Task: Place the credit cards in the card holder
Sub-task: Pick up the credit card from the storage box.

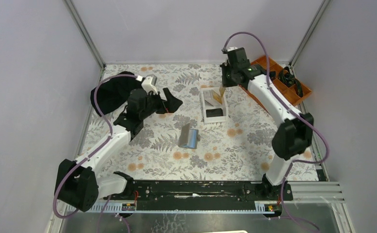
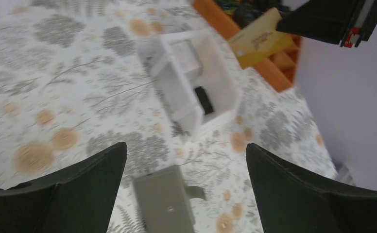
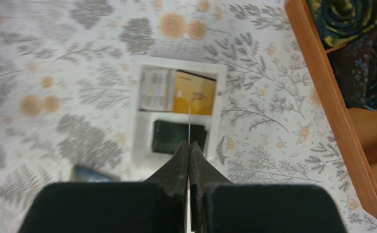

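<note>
My right gripper (image 1: pixel 224 83) is shut on an orange-gold credit card (image 2: pixel 259 36) and holds it in the air above the white tray (image 1: pixel 206 99). In the right wrist view the card is a thin edge-on line (image 3: pixel 189 121) leaving the shut fingertips (image 3: pixel 189 144). A black card (image 3: pixel 179 136) lies in the tray's near compartment, and an orange-gold patch (image 3: pixel 194 92) shows in the far one. The metallic grey card holder (image 1: pixel 189 136) lies on the table in front of the tray. My left gripper (image 1: pixel 173 99) is open and empty, hovering above and left of the holder (image 2: pixel 164 204).
An orange compartment tray (image 1: pixel 300 94) with rolled dark ties stands at the back right, its wooden rim (image 3: pixel 317 97) close to the white tray. A black cloth (image 1: pixel 110 94) lies at the back left. Grey walls enclose the floral table.
</note>
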{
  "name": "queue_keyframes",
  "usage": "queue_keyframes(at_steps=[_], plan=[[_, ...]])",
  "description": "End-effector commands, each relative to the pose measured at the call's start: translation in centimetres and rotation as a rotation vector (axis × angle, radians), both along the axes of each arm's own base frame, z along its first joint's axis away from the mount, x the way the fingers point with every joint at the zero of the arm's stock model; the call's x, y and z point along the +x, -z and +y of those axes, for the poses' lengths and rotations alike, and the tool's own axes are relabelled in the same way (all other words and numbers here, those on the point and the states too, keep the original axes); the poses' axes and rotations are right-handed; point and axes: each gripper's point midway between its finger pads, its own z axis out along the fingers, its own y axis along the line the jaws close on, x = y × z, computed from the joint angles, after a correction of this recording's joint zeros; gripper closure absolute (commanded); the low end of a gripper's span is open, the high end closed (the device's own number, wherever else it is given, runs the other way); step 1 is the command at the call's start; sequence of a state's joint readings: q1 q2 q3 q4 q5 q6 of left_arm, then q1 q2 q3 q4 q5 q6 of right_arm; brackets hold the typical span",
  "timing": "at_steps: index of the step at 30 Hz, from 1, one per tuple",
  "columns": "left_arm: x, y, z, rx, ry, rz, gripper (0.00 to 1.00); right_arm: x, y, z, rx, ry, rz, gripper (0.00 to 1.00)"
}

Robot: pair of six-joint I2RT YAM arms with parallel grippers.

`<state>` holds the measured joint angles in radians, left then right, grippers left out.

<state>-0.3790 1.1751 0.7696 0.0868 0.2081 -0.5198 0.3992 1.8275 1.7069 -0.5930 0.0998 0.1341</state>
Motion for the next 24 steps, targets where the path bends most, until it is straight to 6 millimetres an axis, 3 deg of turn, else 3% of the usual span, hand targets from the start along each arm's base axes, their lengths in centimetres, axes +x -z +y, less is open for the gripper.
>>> queue_keyframes(at_steps=[1, 7, 12, 17, 24], plan=[[-0.5, -5.4, -3.7, -0.117, 0.278, -0.131, 0.00, -4.1, -7.0, 2.7, 0.146, -0.222, -0.052, 1.00], [-1.5, -6.0, -4.7, -0.231, 0.486, -0.077, 0.00, -9.8, -8.3, 6.0, 0.383, -0.416, 0.054, 1.00], [-2.6, -6.1, -5.1, -0.299, 0.599, -0.049, 0.00, -13.3, -8.7, 8.1, 0.542, -0.539, 0.141, 1.00], [-3.8, -6.4, -5.7, -0.359, 0.681, -0.038, 0.00, -15.6, -9.2, 9.3, 0.636, -0.625, 0.207, 1.00], [-4.7, -5.4, -6.0, -0.390, 0.753, -0.001, 0.06, -16.4, -9.6, 10.8, 0.725, -0.668, 0.248, 1.00]])
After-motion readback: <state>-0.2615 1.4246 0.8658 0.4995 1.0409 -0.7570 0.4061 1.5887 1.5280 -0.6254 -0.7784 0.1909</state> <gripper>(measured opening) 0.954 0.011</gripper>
